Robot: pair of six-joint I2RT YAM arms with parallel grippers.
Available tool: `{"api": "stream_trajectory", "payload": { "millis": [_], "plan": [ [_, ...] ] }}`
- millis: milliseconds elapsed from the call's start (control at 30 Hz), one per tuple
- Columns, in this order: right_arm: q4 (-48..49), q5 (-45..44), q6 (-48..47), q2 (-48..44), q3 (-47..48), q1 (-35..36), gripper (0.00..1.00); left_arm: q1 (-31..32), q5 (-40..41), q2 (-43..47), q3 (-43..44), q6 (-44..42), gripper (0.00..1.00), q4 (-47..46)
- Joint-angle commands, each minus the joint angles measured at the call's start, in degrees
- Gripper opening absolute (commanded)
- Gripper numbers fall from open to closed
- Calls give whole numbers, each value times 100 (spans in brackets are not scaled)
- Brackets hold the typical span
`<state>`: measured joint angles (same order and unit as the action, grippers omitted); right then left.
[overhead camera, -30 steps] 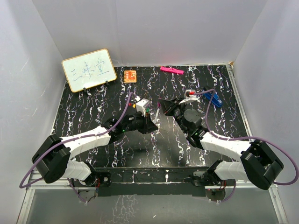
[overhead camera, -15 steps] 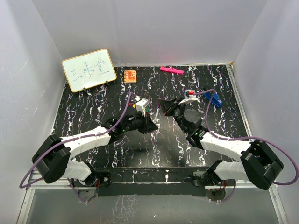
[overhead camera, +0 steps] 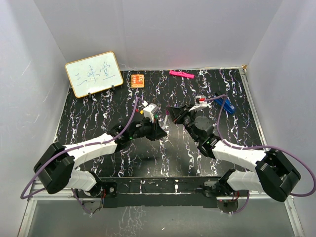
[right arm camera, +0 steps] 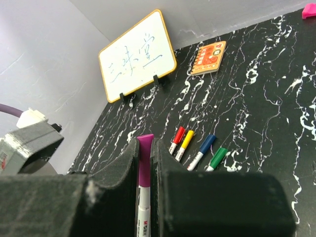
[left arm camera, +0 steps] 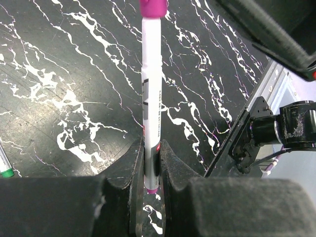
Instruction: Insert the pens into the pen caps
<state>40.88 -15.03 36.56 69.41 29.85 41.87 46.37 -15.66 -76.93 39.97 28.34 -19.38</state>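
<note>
Item: purple pen (left arm camera: 151, 98) | location: aloft, nearer than and right of whiteboard (overhead camera: 94, 74) | left claw (left arm camera: 151, 154): pinching barrel's tail | right claw (right arm camera: 144, 148): clamped round purple cap (right arm camera: 144, 160) on tip | handling: press straight along barrel, no bending.

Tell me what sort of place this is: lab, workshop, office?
Most likely a purpose-built robot test booth in a lab. Plain white walls box in a black marbled tabletop, both arms are bolted to a metal frame at its near edge, and a small handwritten whiteboard stands at the back.
</note>
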Motion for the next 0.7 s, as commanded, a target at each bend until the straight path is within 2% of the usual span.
{"api": "stream_trajectory", "payload": {
  "millis": [0,667],
  "plan": [
    [156,43,55,-175,-67,36,0,34,101,227,127,-17,0,-167],
    [385,253,81,-224,-321,139,0,29,694,221,170,551,0,-1640]
  ]
}}
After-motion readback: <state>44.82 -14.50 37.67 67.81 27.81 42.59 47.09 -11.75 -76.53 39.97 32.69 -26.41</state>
